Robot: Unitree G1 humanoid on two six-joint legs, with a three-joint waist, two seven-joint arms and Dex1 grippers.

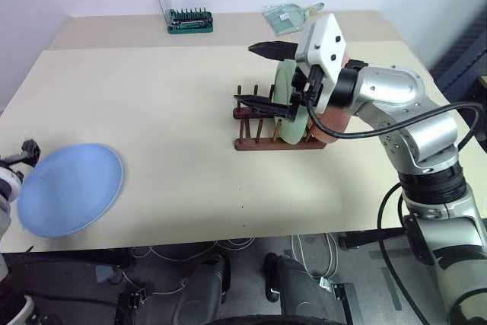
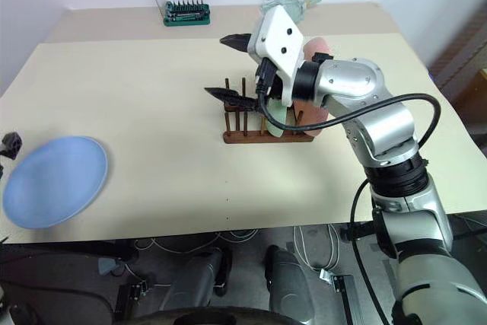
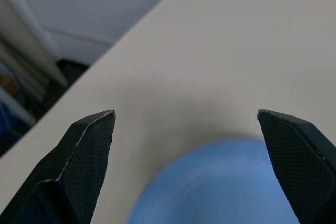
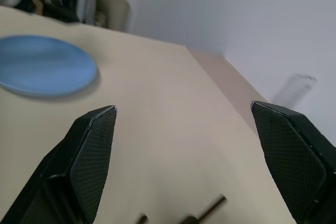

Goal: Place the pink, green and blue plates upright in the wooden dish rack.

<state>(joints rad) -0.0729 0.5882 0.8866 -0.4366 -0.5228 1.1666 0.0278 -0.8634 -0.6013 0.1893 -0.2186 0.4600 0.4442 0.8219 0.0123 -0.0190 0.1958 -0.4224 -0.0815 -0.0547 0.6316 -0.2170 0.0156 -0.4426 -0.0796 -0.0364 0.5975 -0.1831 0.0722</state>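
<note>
Left wrist view looks along the left jaws [image 3: 186, 129], spread wide with nothing between them, hanging over the near-left corner of the beige worktop [image 1: 152, 112] just above the blue plate [image 1: 70, 189], which lies flat there by the worktop's front edge. From the head views the left arm shows at the left edge beside that plate. Farther in and to the right, the right arm reaches across from the right, elbow bent, its white wrist block raised over the wooden dish rack [image 2: 262, 133]; the right jaws [image 2: 228, 66] point level toward the left, also spread wide and empty, one finger above the other, the lower one just over the rack's free pegs. In the rack, the green plate [image 1: 288, 104] stands upright between pegs, and the pink plate [image 2: 313, 116] stands upright just behind it toward the right end, partly hidden by the arm. At the far edge of the worktop sits a green screwdriver-bit case [image 1: 190, 20] with its clear lid raised, and to its right a clear plastic packet [image 1: 285, 14].
</note>
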